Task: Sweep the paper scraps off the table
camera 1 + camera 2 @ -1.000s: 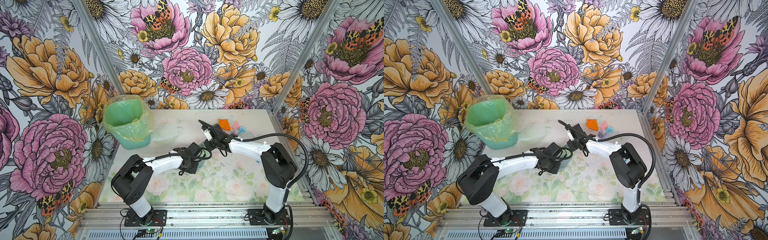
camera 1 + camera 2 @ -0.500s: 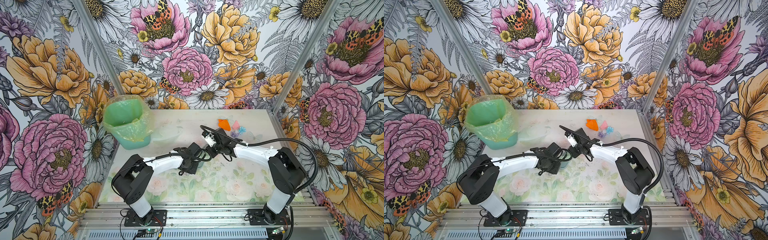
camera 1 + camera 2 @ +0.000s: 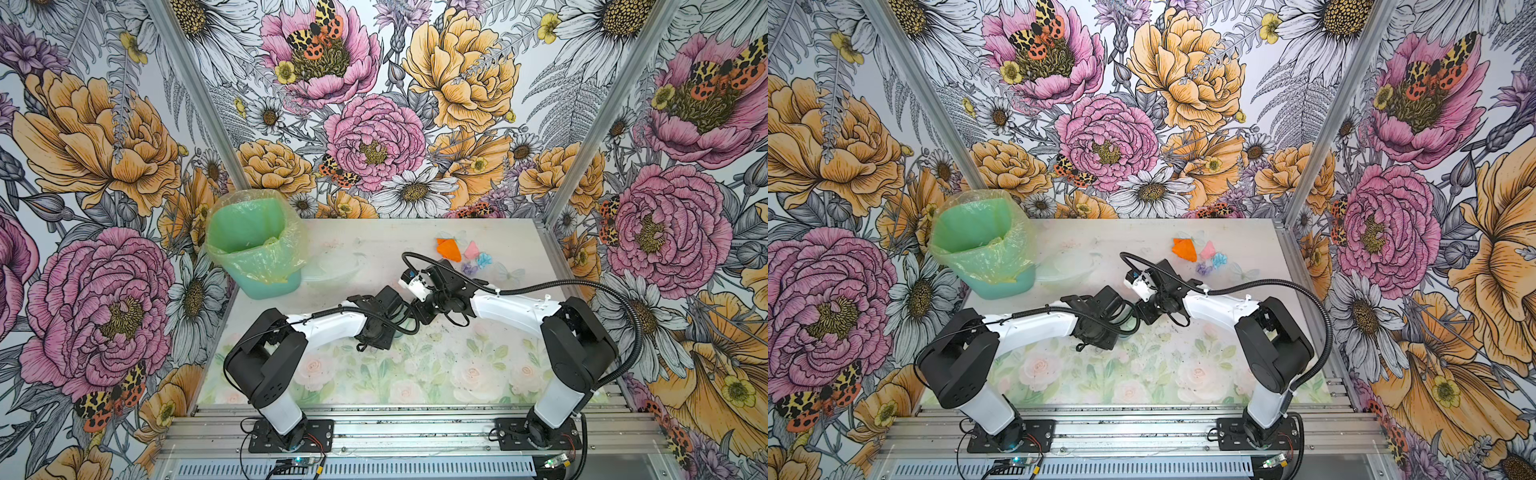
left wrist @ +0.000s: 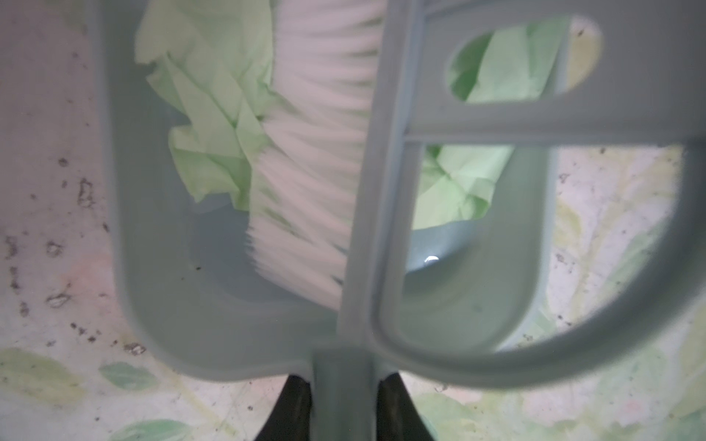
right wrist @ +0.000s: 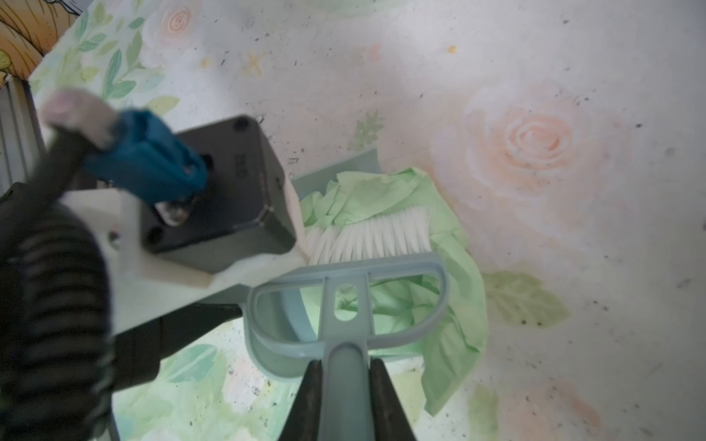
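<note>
My left gripper (image 4: 344,378) is shut on the handle of the grey-blue dustpan (image 4: 172,286), which rests on the table (image 3: 415,374) near its middle. My right gripper (image 5: 345,362) is shut on the handle of the brush (image 5: 344,275). Its white bristles (image 5: 374,233) press a crumpled pale green paper scrap (image 5: 382,194) inside the pan. Part of that scrap hangs over the pan's edge onto the table. In both top views the two wrists meet at mid-table and hide the pan. Orange (image 3: 449,249), pink (image 3: 471,250), light blue (image 3: 484,260) and lilac (image 3: 470,269) scraps lie at the back right.
A green bin with a thin plastic liner (image 3: 253,245) stands at the back left corner. A clear plastic dish (image 3: 332,266) lies beside it. Flowered walls close three sides, and an aluminium rail (image 3: 395,415) runs along the front.
The right arm has drawn the brush from farther back toward the front, up to the dustpan. The left arm has hardly moved.
</note>
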